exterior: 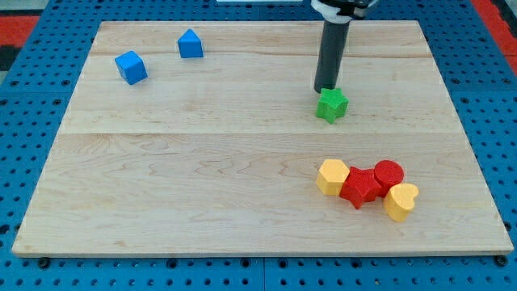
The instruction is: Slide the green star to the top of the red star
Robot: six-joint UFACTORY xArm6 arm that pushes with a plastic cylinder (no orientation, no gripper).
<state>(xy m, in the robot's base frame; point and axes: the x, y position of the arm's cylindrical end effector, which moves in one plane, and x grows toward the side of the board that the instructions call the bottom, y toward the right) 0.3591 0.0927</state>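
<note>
Touching my tip: green star

rod: long, straight, round like a stick | colour: dark grey, almost black, a bit shiny down one side | my tip: flat blunt end, same dark grey | top: white and black collar, cut off by view's top

Premises are presenting as a robotics laboratory bench. A pale wooden board is lying on a blue perforated mounting plate showing past every board edge, red matting is showing at the top corners, and small coloured test blocks are sitting on the board.
</note>
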